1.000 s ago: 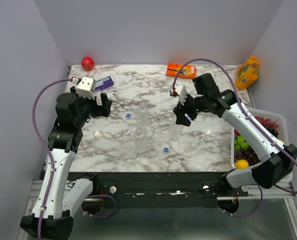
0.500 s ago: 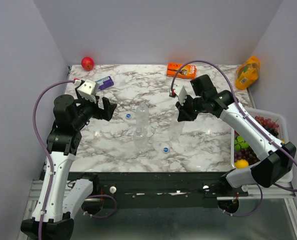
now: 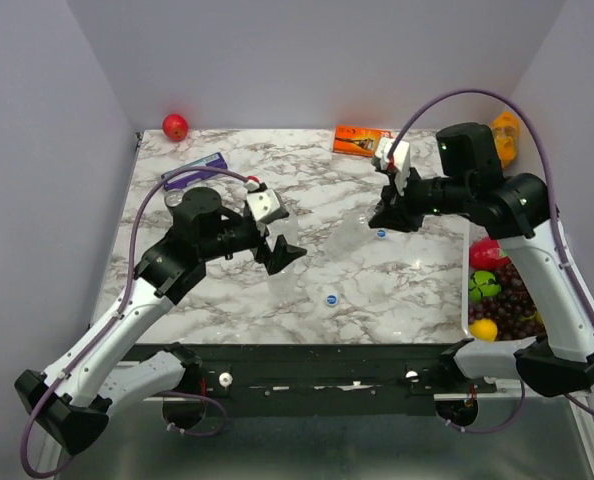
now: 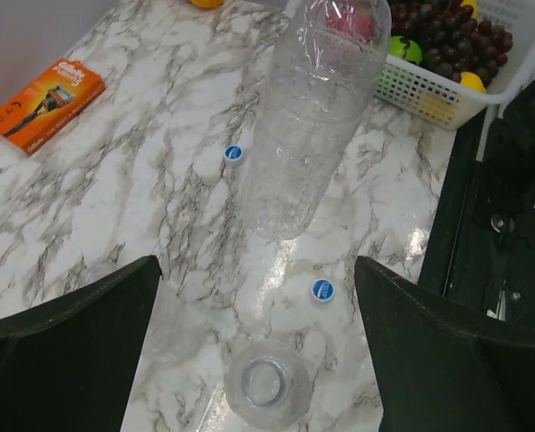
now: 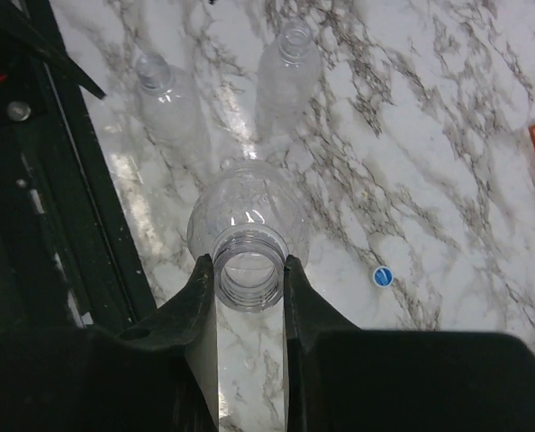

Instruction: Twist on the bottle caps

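One surface [image 3: 227, 290]: grey-veined white marble; bottles, caps and clutter sit on it.
Two arms: the left arm [image 3: 157, 290] reaches in from the near left toward the middle. The right arm [image 3: 537, 230] arches over the right side toward the centre.
Basket [image 4: 430, 90]: white lattice at the surface's right side, filled with dark grapes plus green and yellow fruit.
Left end effector [image 3: 282, 250]: spread wide, gripping nothing. In its wrist view the open mouth of one standing bottle [image 4: 267, 387] shows low between the two fingers, touching neither.
Right end effector [image 5: 248, 270]: closed on the neck of the held bottle [image 5: 249, 211], one finger on each side of the threaded mouth. That bottle's base is clear of the marble.
Other bottles: two clear ones [image 5: 164, 90] [image 5: 290, 72] stand upright near each other beyond the held one, necks uncapped.
Orange box [image 3: 362, 140]: lies flat by the far edge.
Apple [image 3: 175, 126]: red, at the far left corner.
Bottle caps: two are visible, blue with pale centres, flat on the marble and on no bottle. One [image 3: 381, 234] lies just beside the right end effector in the top view. The other [image 3: 331, 298] lies nearer the front edge, well apart from the first.
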`<action>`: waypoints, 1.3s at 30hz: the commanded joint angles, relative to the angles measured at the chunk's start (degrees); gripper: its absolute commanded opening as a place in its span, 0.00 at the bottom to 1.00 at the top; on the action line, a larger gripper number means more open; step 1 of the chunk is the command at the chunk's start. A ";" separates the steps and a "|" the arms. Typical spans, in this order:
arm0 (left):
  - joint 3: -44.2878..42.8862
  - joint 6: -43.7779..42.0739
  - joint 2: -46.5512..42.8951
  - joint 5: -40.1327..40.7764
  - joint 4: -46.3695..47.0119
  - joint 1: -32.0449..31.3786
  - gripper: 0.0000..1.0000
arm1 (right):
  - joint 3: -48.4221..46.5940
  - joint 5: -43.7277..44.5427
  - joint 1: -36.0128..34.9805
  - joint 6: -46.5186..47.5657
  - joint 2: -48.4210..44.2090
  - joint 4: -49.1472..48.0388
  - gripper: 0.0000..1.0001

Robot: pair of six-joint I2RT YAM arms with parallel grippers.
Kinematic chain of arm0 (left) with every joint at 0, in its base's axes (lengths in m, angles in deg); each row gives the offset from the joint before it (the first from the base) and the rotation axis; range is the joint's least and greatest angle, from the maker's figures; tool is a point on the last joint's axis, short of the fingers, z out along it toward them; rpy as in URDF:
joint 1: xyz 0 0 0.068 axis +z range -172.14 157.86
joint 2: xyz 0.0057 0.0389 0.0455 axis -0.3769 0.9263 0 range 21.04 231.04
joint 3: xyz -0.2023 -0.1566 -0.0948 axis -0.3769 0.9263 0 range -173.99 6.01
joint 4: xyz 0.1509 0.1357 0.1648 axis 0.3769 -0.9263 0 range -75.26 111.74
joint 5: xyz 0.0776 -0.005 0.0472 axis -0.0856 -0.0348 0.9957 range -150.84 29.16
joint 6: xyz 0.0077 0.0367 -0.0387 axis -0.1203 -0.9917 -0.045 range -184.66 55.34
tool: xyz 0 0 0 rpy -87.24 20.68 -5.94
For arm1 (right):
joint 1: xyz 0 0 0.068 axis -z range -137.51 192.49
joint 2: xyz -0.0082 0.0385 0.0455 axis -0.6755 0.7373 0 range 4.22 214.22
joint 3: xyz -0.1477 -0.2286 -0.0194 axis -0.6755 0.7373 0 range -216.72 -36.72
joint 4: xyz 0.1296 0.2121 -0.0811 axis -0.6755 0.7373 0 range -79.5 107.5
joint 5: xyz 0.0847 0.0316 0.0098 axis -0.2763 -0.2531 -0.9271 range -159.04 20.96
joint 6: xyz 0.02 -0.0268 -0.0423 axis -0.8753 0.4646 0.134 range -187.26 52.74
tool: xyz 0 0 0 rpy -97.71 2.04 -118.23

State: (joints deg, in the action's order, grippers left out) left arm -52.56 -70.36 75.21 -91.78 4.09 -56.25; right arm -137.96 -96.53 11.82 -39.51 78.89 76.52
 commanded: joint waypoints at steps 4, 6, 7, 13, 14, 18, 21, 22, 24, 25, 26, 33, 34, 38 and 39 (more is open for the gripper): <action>4.07 -3.36 4.00 -2.38 13.60 -6.83 0.99 | -1.42 -10.22 -0.26 -4.46 -2.78 4.46 0.01; 4.16 -3.71 6.19 -2.63 15.27 -8.16 0.99 | -2.65 -10.83 -0.26 -4.81 -2.43 4.73 0.01; 4.07 -3.80 6.90 -2.81 15.80 -9.30 0.99 | -3.61 -10.75 -0.26 -4.89 -2.34 4.47 0.01; 2.14 -4.06 12.53 -6.32 15.54 -11.68 0.99 | -6.26 -12.24 -0.26 -6.48 -0.76 3.33 0.01; 2.14 -4.06 13.06 -6.59 15.71 -12.12 0.99 | -6.96 -13.02 -0.26 -6.56 -0.58 3.33 0.01; 2.84 -3.10 14.73 -6.42 19.04 -12.56 0.99 | -7.49 -14.52 -0.17 -7.44 0.47 2.89 0.01; 3.19 -2.39 15.00 -5.98 21.60 -12.56 0.86 | -7.31 -14.62 -0.26 -7.44 0.91 2.71 0.01; 3.11 -2.57 15.08 -6.06 21.69 -12.48 0.77 | -7.31 -14.61 -0.26 -7.36 1.00 2.71 0.01; 3.46 -2.39 15.00 -6.50 21.78 -12.56 0.69 | -7.40 -14.53 -0.17 -7.44 1.17 2.54 0.01; 3.89 -2.13 14.65 -6.59 21.78 -12.56 0.63 | -7.58 -14.61 -0.26 -7.44 1.26 2.62 0.01; 4.16 -1.95 14.47 -6.59 21.87 -12.56 0.59 | -7.58 -14.53 -0.26 -7.44 1.52 2.71 0.01; 6.45 2.34 9.56 0.25 22.22 -9.41 0.24 | -12.41 -2.70 0.00 -6.92 2.50 -0.27 0.63; 6.19 3.66 7.81 1.57 21.78 -8.01 0.15 | -11.98 -1.70 0.52 -6.57 1.80 -1.76 0.71; 1.72 7.98 3.93 7.46 16.00 0.43 0.04 | -6.10 1.21 0.71 -6.92 -1.55 -12.03 0.91; 0.83 7.54 3.05 9.21 15.11 3.49 0.04 | -3.91 -1.93 0.71 -5.00 -1.64 -12.58 0.92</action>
State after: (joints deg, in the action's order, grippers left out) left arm -46.90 -66.86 82.68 -90.99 22.15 -60.18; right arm -146.26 -100.18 12.25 -46.33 79.86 72.52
